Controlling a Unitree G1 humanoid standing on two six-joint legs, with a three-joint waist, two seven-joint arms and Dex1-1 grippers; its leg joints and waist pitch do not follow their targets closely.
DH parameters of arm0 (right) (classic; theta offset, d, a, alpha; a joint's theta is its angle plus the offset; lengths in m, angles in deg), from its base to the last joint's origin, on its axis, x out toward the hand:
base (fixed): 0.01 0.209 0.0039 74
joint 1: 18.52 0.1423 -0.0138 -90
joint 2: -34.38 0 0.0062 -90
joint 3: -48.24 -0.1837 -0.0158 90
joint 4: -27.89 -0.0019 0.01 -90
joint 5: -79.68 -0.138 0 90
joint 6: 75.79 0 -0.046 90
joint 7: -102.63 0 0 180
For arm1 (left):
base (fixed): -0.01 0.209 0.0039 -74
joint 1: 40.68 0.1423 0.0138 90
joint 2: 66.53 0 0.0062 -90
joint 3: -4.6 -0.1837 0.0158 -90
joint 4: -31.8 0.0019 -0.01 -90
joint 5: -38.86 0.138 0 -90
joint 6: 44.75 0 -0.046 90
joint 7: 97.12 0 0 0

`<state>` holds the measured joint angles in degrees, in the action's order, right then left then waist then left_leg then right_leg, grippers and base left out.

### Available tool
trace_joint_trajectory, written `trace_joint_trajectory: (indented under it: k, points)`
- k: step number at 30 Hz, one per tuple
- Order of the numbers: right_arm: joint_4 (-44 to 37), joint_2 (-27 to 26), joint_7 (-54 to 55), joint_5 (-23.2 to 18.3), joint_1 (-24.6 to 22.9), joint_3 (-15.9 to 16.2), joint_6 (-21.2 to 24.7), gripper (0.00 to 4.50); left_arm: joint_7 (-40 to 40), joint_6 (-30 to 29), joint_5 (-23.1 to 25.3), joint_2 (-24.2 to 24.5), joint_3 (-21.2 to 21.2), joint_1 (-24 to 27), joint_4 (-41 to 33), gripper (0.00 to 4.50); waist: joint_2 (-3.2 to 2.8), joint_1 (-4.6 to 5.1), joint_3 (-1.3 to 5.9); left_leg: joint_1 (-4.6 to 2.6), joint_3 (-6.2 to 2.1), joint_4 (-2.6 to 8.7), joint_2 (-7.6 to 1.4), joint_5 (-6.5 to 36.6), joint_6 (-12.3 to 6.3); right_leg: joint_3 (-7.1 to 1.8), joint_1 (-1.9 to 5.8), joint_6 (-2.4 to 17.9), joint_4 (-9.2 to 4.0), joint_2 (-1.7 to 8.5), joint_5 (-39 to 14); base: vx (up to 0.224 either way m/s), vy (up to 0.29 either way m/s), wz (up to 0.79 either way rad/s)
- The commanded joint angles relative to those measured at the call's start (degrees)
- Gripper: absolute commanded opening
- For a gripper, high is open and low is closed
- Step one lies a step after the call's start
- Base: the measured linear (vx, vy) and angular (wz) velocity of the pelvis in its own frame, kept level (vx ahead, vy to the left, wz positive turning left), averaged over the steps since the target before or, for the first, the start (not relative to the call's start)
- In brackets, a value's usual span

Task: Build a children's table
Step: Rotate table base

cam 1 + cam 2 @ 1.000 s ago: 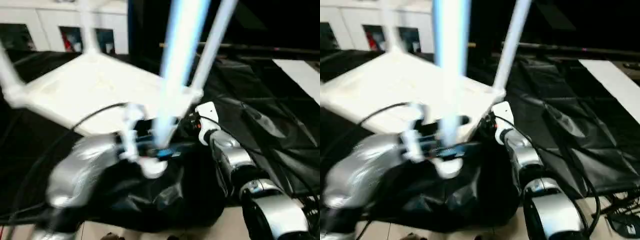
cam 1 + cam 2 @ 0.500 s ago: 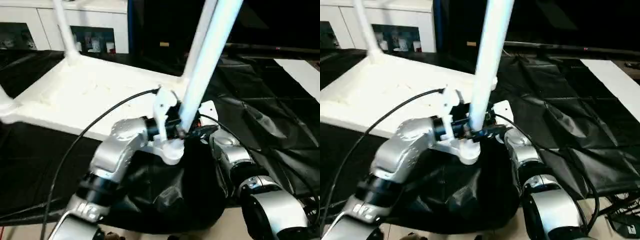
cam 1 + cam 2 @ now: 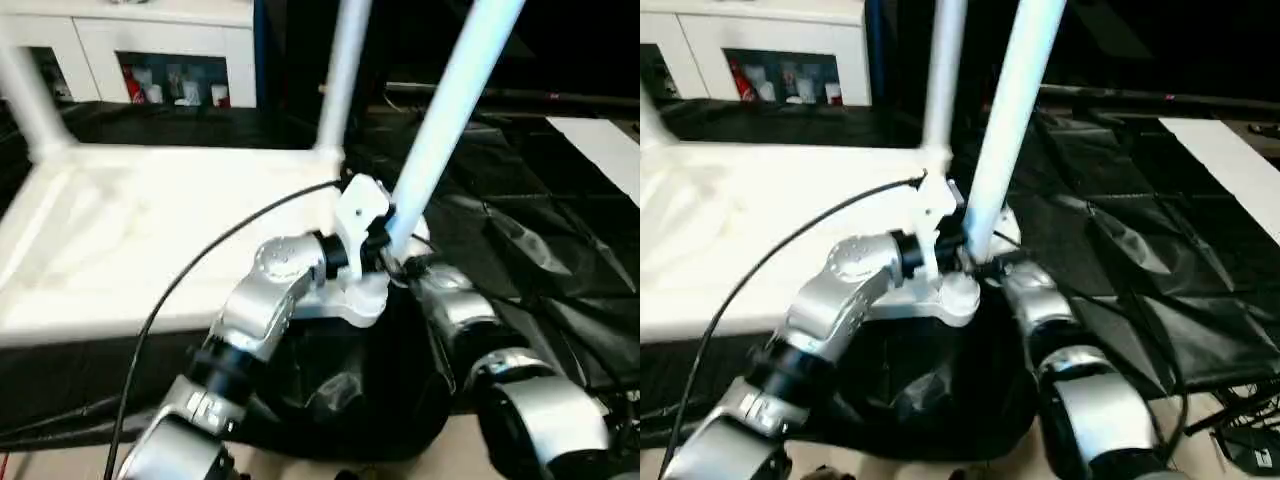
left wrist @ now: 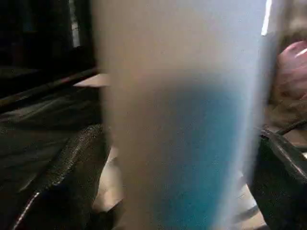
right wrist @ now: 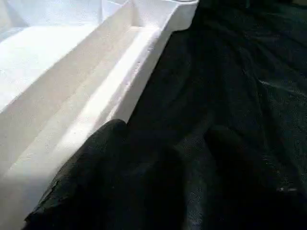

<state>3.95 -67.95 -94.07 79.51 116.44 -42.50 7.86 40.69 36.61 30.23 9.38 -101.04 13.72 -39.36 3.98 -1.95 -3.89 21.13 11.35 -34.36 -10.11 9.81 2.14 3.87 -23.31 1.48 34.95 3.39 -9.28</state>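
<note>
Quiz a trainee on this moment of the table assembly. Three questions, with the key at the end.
1. True or false: the tabletop lies with its underside up.
2. Which gripper has its fingers around the tilted leg? A) left gripper B) right gripper C) neither
3. Fill in: the tabletop lies on a ____ cloth.
Key: 1 true; 2 A; 3 black.
</note>
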Motion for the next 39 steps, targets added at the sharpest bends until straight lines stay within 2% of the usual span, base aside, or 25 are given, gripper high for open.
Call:
trace_joint_trajectory:
  k: [1,3,4,5,6,7,9,10,12,13,14,16,17,18,20,23,24,26,28,31,35,39]
  points:
    - [0.1,2.1,-0.3,-0.9,0.8,-1.8,-0.9,3.18,1.1,2.0,3.4,2.8,0.2,-0.4,1.6,4.48,-0.63,-0.39,4.19,-1.04,-1.92,4.0,-3.28,18.3,0.43,-2.94,2.38,9.4,-5.02,5.17,-20.8,0.0,0.0,0.0]
    - [-0.2,2.8,-1.0,-1.1,0.5,-1.9,-1.1,3.18,-0.2,1.8,3.6,4.1,0.0,-0.1,1.6,4.48,-0.84,-0.75,4.26,-1.16,-1.79,3.98,-3.38,17.1,0.39,-3.01,2.39,10.6,-4.59,5.19,-18.0,0.0,0.0,0.0]
    - [-0.5,3.4,-1.7,-1.1,0.3,-2.0,-1.3,3.18,-2.3,1.2,2.9,5.2,-0.1,0.2,1.6,4.48,-1.22,-0.9,4.26,-1.11,-1.83,3.96,-3.33,16.9,0.48,-3.0,2.4,10.9,-4.44,5.19,-17.3,0.0,0.0,0.0]
    - [-0.8,3.9,-2.8,-1.2,-0.1,-2.0,-1.4,3.18,-4.3,1.3,2.5,6.4,-0.2,0.7,1.4,4.48,-1.1,-0.82,4.22,-1.04,-1.74,4.02,-3.35,16.8,0.38,-3.02,2.43,11.1,-4.48,5.1,-16.8,0.0,0.0,0.0]
    - [-1.5,4.8,-4.8,-1.3,-0.6,-1.7,-1.7,3.18,-6.7,2.4,2.6,8.3,-0.8,1.6,1.5,4.48,-1.33,-0.9,4.22,-1.02,-1.78,4.03,-3.28,17.1,0.26,-2.99,2.53,11.4,-4.56,5.17,-16.7,0.0,0.0,0.0]
    - [-1.9,5.4,-6.0,-1.2,-1.0,-1.4,-1.8,3.18,-7.7,3.4,3.0,9.3,-1.2,2.0,1.7,4.48,-1.19,-0.89,4.21,-0.84,-1.8,4.01,-3.29,17.2,0.13,-3.05,2.65,11.4,-4.5,5.27,-16.9,0.0,0.0,0.0]
    - [-2.7,6.3,-8.1,-1.2,-1.6,-0.9,-2.0,3.18,-9.4,4.9,3.9,11.0,-2.1,2.5,2.2,4.48,-1.27,-1.0,4.23,-0.92,-1.77,3.99,-3.36,16.7,-0.04,-3.12,2.62,11.3,-4.47,5.3,-16.9,0.0,0.0,0.0]
    - [-3.9,7.3,-10.5,-1.0,-2.6,-0.3,-2.0,3.18,-11.6,4.4,3.3,12.4,-2.0,3.0,2.2,4.48,-2.0,-1.12,4.23,-1.07,-1.77,4.05,-3.3,16.8,0.22,-3.08,2.56,11.6,-4.48,5.11,-16.3,0.0,0.0,0.0]
    - [-4.7,8.1,-12.1,-0.9,-3.3,0.0,-2.0,3.18,-12.9,4.1,2.7,13.2,-1.8,3.2,2.3,4.48,-1.83,-1.2,4.24,-1.17,-1.76,4.09,-3.41,17.3,0.43,-3.08,2.57,12.2,-4.42,5.1,-15.9,0.0,0.0,0.0]
    - [-4.7,8.1,-12.1,-0.9,-3.3,0.0,-2.0,3.18,-12.9,4.1,2.7,13.2,-1.8,3.2,2.3,4.31,-1.87,-1.32,4.13,-1.16,-1.78,4.09,-3.44,17.6,0.6,-3.13,2.59,12.7,-4.43,5.22,-16.3,0.0,0.0,0.0]
    - [-6.3,9.8,-15.1,-0.8,-4.6,0.2,-1.9,3.18,-15.5,4.5,2.4,15.1,-1.9,3.1,3.2,4.2,-2.21,-1.57,4.06,-1.28,-1.83,4.07,-3.38,18.3,0.66,-3.12,2.51,12.5,-4.59,5.26,-17.6,0.0,0.0,0.0]
    - [-8.2,11.2,-18.0,-0.9,-5.8,0.6,-1.3,3.18,-17.3,4.7,2.9,16.8,-2.1,2.8,4.5,4.2,-2.15,-1.63,3.97,-1.34,-1.78,4.14,-3.42,19.0,0.67,-3.13,2.43,12.1,-4.75,5.15,-18.2,0.0,0.0,0.0]
    - [-9.3,11.9,-19.5,-0.9,-6.4,1.1,-1.3,3.18,-17.5,5.1,3.5,17.4,-2.4,2.6,5.3,4.06,-1.91,-1.78,3.97,-1.24,-1.77,4.12,-3.29,18.4,0.43,-3.13,2.64,11.6,-4.69,5.1,-18.6,0.0,0.0,0.0]
    - [-10.2,12.2,-20.7,-0.9,-6.9,1.3,-1.3,3.18,-17.8,5.6,4.0,17.8,-2.6,2.5,5.9,3.81,-1.9,-1.8,3.97,-1.27,-1.78,4.1,-3.32,18.0,0.43,-3.15,2.6,11.6,-4.61,5.17,-18.7,0.0,0.0,0.0]
    - [-13.6,13.4,-24.3,-1.0,-8.7,2.3,0.0,3.18,-18.6,6.5,5.0,18.5,-3.2,2.1,7.5,3.77,-2.0,-2.02,3.93,-1.12,-1.81,4.14,-3.3,17.0,0.01,-3.13,2.76,11.0,-4.75,5.15,-19.4,0.0,0.0,0.0]
    - [-22.2,16.8,-33.4,-1.9,-12.7,5.1,3.4,3.18,-19.7,6.9,6.5,19.5,-3.8,1.2,10.2,3.54,-1.99,-2.26,3.93,-0.95,-1.76,4.15,-3.46,16.5,-0.79,-3.12,2.93,10.8,-4.61,4.99,-18.1,0.0,0.0,0.0]
    - [-23.9,17.5,-34.8,-2.4,-13.4,5.3,4.8,3.18,-20.0,7.0,6.6,19.7,-3.9,1.2,10.4,3.54,-2.01,-2.33,3.99,-0.99,-1.8,4.2,-3.61,16.5,-0.89,-3.13,2.86,11.0,-4.61,5.13,-18.0,0.0,0.0,0.0]
    - [-27.2,19.2,-37.5,-3.0,-14.8,5.8,6.7,3.18,-21.0,6.5,6.4,19.9,-3.9,1.1,10.6,3.23,-1.96,-2.55,3.93,-1.09,-1.75,4.09,-3.56,16.8,-0.86,-3.06,2.82,11.2,-4.84,5.27,-19.6,0.0,0.0,0.0]
    - [-30.4,20.9,-39.8,-3.5,-16.2,6.3,8.4,3.18,-21.5,6.5,6.2,20.0,-4.1,1.0,10.8,3.08,-1.89,-2.58,3.82,-1.03,-1.79,4.08,-3.49,16.9,-0.75,-3.07,2.79,10.9,-4.93,5.28,-20.9,0.0,0.0,0.0]
    - [-34.5,22.8,-42.1,-3.7,-18.1,6.7,10.3,3.18,-22.3,6.3,6.3,20.0,-4.3,0.7,11.4,2.83,-1.82,-3.09,3.7,-1.19,-1.75,3.98,-3.42,17.1,-0.96,-3.14,2.58,9.5,-5.4,5.33,-23.4,0.0,0.0,0.0]
    - [-41.3,25.5,-45.3,-4.8,-21.2,7.5,14.6,3.18,-23.3,6.3,7.2,19.9,-4.7,0.1,12.8,2.37,-1.97,-3.34,3.75,-1.27,-1.92,4.13,-3.52,17.4,-1.04,-2.99,2.44,9.2,-5.48,5.31,-23.8,0.0,0.0,0.0]
    - [-45.8,26.9,-47.0,-5.6,-23.0,7.8,18.0,3.18,-24.3,6.1,7.7,20.0,-5.1,-0.2,13.4,2.11,-1.84,-3.4,3.69,-1.35,-2.04,4.15,-3.52,18.0,-0.83,-2.98,2.42,8.7,-5.76,5.42,-25.5,0.0,0.0,0.0]
